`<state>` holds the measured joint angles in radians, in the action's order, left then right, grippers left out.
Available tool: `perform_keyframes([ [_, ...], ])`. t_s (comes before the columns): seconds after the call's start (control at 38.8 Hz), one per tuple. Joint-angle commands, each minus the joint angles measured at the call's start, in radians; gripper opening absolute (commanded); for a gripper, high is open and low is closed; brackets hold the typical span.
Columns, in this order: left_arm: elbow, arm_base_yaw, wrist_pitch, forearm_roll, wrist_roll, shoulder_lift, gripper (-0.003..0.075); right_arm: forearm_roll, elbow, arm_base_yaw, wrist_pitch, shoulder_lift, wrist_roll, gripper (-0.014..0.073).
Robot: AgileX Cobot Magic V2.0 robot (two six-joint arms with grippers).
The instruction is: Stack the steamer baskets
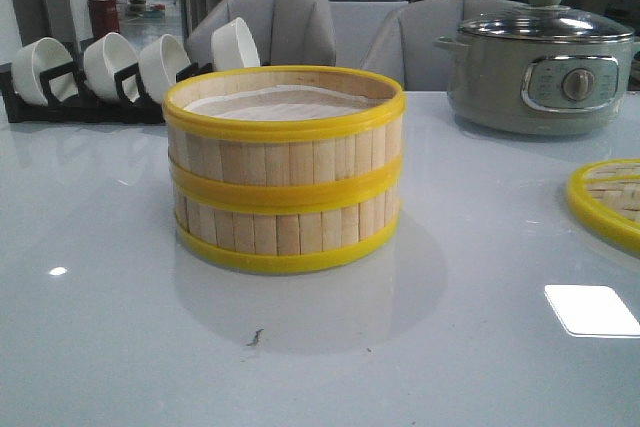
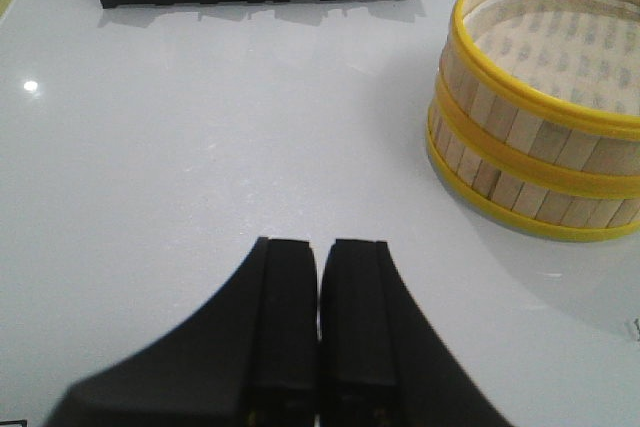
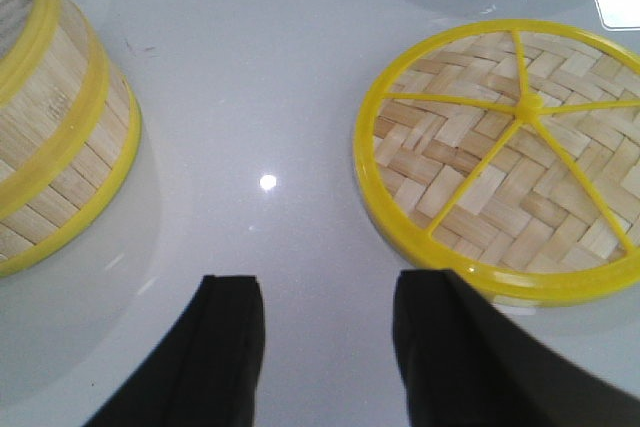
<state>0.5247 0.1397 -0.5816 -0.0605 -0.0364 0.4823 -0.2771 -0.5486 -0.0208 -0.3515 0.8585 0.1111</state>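
Two steamer baskets [image 1: 284, 169] stand stacked, one on the other, at the middle of the counter [image 1: 120, 347], a pale liner inside the upper one. A woven yellow-rimmed lid [image 3: 505, 159] lies flat toward the counter's right edge. The left tool [image 2: 319, 267] is held narrow and empty; the right tool [image 3: 328, 322] hovers wide beside the lid, holding nothing.

Your left gripper [image 2: 320, 317] has both black fingers close together with a small gap between them, gripping nothing. Your right gripper [image 3: 328, 337] has its fingers spread well apart, nothing between them. Neither arm appears in the front view.
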Motion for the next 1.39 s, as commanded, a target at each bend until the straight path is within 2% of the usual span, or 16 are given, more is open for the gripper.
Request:
perform_keyframes([
  [0.0, 0.027, 0.001, 0.09, -0.006, 0.011, 0.004, 0.0087, -0.011, -0.034, 0.002, 0.073, -0.005, 0.007, 0.0422],
  [0.44, 0.027, 0.001, 0.092, -0.006, 0.011, 0.004, 0.0087, -0.011, -0.034, 0.002, 0.074, -0.005, 0.007, 0.0418],
  [0.54, 0.027, 0.001, 0.098, -0.006, 0.011, 0.004, 0.0087, -0.011, -0.034, 0.003, 0.067, -0.005, 0.007, 0.0334],
  [0.75, 0.027, 0.001, 0.133, -0.006, 0.011, 0.004, 0.0086, -0.011, -0.034, 0.003, 0.029, -0.005, 0.007, 0.004],
  [0.8, 0.027, 0.001, 0.133, -0.006, 0.011, 0.004, 0.0087, -0.011, -0.034, 0.003, 0.027, -0.005, 0.007, 0.0062],
  [1.37, 0.027, 0.001, 0.133, -0.006, 0.011, 0.004, 0.0086, -0.043, -0.034, 0.003, -0.01, -0.005, 0.006, 0.0055],
])
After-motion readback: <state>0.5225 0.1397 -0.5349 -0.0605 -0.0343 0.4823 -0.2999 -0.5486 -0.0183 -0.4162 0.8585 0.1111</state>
